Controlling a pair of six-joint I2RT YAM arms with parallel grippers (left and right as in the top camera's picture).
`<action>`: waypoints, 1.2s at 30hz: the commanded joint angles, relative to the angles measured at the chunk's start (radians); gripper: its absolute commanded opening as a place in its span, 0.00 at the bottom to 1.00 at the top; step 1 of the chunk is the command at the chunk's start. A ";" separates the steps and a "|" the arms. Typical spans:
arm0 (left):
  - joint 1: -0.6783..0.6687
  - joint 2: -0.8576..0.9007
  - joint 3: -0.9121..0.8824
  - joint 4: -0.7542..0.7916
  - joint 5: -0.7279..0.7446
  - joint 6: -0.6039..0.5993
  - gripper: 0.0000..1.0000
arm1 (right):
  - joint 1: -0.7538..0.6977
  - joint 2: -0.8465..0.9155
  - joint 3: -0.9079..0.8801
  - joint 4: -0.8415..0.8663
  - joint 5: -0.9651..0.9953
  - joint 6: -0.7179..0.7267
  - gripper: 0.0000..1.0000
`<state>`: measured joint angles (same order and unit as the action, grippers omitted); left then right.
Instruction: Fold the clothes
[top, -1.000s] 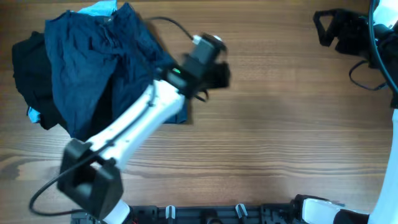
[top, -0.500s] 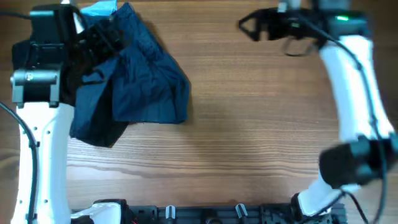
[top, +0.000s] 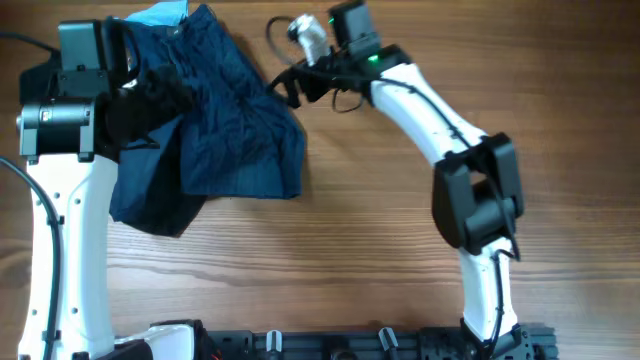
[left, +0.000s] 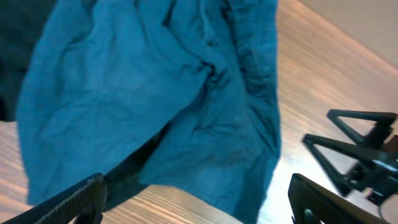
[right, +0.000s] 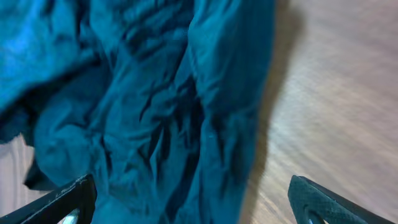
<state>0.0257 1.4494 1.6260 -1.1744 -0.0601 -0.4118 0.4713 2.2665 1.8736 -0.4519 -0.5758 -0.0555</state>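
Note:
A crumpled dark blue garment (top: 225, 130) lies at the table's back left, with a darker fold (top: 155, 215) at its lower left. It fills the left wrist view (left: 155, 93) and the right wrist view (right: 143, 106). My left gripper (top: 165, 95) hovers over the garment's left part, open and empty (left: 199, 202). My right gripper (top: 283, 88) is at the garment's upper right edge, open and empty (right: 193, 202). It also shows in the left wrist view (left: 360, 158).
A light blue cloth (top: 160, 13) peeks out behind the garment at the back edge. Bare wooden table (top: 400, 230) lies to the right and in front. The right arm (top: 440, 110) spans from the front right to the back middle.
The left arm swung back from the table's middle to the left, over the garment. The right gripper moved left from the back right corner to the garment's right edge.

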 joint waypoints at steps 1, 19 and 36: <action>0.042 0.006 0.005 -0.024 -0.058 0.013 0.95 | 0.041 0.052 0.010 0.027 0.127 -0.019 1.00; 0.260 0.006 0.005 -0.068 -0.057 0.007 0.98 | 0.126 0.198 0.010 0.283 0.209 0.084 0.61; 0.246 0.006 0.003 -0.068 0.016 -0.041 0.96 | -0.129 -0.206 0.014 -0.239 0.214 0.119 0.04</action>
<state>0.2817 1.4494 1.6260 -1.2427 -0.0910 -0.4320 0.4240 2.2333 1.8744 -0.6048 -0.3664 0.0517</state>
